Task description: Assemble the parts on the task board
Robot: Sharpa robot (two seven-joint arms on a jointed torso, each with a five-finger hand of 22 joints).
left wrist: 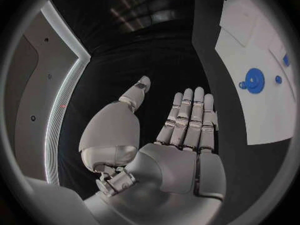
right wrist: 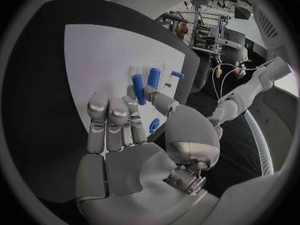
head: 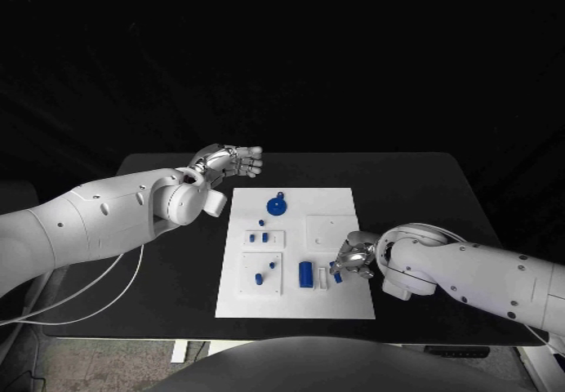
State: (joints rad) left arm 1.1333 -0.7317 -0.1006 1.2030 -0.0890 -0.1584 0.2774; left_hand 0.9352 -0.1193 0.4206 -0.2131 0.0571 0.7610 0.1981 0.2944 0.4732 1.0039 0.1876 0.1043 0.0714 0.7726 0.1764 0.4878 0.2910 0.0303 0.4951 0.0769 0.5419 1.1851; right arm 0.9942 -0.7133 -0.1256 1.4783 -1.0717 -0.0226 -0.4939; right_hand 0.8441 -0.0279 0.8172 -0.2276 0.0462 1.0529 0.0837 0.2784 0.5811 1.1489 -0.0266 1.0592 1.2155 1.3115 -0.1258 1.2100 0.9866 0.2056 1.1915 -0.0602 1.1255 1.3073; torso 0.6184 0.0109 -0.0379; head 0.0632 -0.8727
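The white task board [head: 295, 294] lies in the middle of the black table. On it are a blue gear [head: 277, 204], a blue cylinder [head: 306, 273] and several small blue parts [head: 266, 237]. My right hand [head: 353, 260] hovers at the board's right edge and pinches a blue peg [head: 337, 278] between thumb and finger. In the right wrist view, that blue peg [right wrist: 139, 89] sits at the thumb tip, with the second cylinder [right wrist: 154, 77] just beyond it. My left hand [head: 229, 161] is raised off the board's far left corner, fingers straight and holding nothing. The left wrist view also shows the gear [left wrist: 254, 80].
Raised white square plates [head: 331, 229] sit on the board's right and lower left areas. A white cable [head: 95, 290] hangs under my left arm. Bare black table [head: 424, 196] lies right of the board and behind it.
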